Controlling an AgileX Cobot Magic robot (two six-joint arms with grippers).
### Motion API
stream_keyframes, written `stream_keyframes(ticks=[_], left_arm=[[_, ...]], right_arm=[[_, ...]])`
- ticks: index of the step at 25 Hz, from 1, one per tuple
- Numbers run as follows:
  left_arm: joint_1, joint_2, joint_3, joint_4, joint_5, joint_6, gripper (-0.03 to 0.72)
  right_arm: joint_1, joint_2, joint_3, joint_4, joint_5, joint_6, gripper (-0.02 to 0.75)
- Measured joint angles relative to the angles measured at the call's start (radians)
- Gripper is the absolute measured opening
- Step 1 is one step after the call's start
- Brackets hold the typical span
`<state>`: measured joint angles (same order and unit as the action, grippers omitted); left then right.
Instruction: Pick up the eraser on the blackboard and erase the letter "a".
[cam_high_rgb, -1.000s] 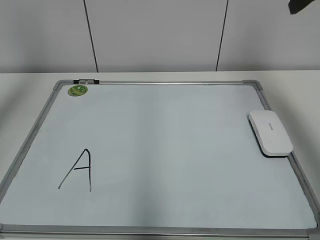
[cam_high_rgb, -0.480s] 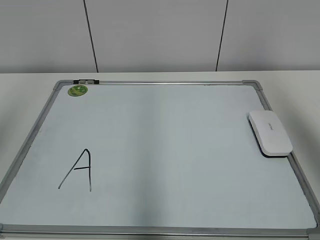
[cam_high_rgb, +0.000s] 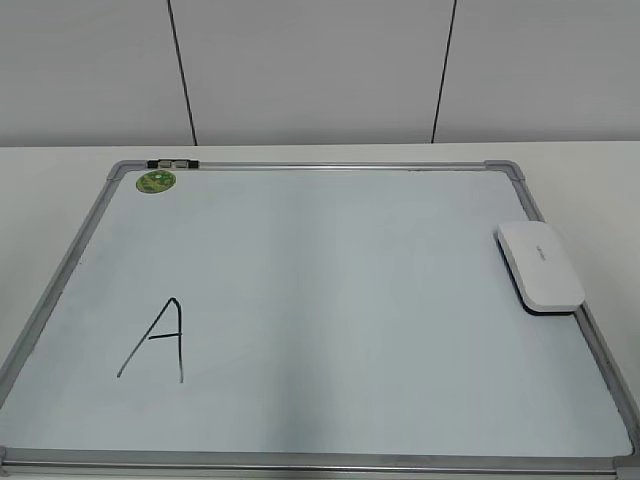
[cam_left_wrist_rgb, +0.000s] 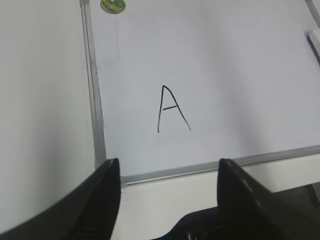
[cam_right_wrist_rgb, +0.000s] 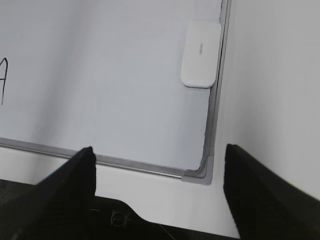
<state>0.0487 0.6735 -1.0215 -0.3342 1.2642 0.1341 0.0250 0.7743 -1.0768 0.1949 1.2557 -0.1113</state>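
The eraser (cam_high_rgb: 541, 266), a flat white oblong, lies on the right edge of the blackboard (cam_high_rgb: 330, 250), a white board with a silver frame. It also shows in the right wrist view (cam_right_wrist_rgb: 201, 54). A large angular capital "A" (cam_high_rgb: 155, 340) is drawn at the board's lower left, and shows in the left wrist view (cam_left_wrist_rgb: 170, 109). No small cursive "a" shows on the board. My left gripper (cam_left_wrist_rgb: 169, 167) is open and empty above the board's near left corner. My right gripper (cam_right_wrist_rgb: 160, 152) is open and empty above the near right corner. Neither gripper shows in the exterior view.
A round green sticker (cam_high_rgb: 155, 181) sits at the board's far left corner, with a small black and white clip (cam_high_rgb: 172, 163) on the top frame next to it. The board lies on a white table (cam_high_rgb: 580, 170) in front of a panelled wall.
A dark arm part at the top right corner of the exterior view one second ago has left the view. The eraser and board have not moved.
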Motion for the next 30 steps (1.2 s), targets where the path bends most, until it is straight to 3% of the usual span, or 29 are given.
stream_keyframes(ticks=[10, 14, 25, 30], left_arm=[[-0.011, -0.222, 0.308, 0.040, -0.028, 0.000, 0.448], [-0.011, -0.262, 0.388, 0.101, -0.065, 0.000, 0.447], [-0.011, -0.270, 0.503, 0.154, -0.173, 0.000, 0.447], [-0.011, -0.270, 0.503, 0.204, -0.173, 0.000, 0.447]], right_arm=[[0.000, -0.340, 0.424, -0.003, -0.084, 0.002, 0.589], [0.007, -0.378, 0.513, -0.079, -0.115, 0.043, 0.589], [0.011, -0.386, 0.578, -0.252, -0.141, 0.190, 0.588], [0.011, -0.386, 0.588, -0.267, -0.130, 0.206, 0.588]])
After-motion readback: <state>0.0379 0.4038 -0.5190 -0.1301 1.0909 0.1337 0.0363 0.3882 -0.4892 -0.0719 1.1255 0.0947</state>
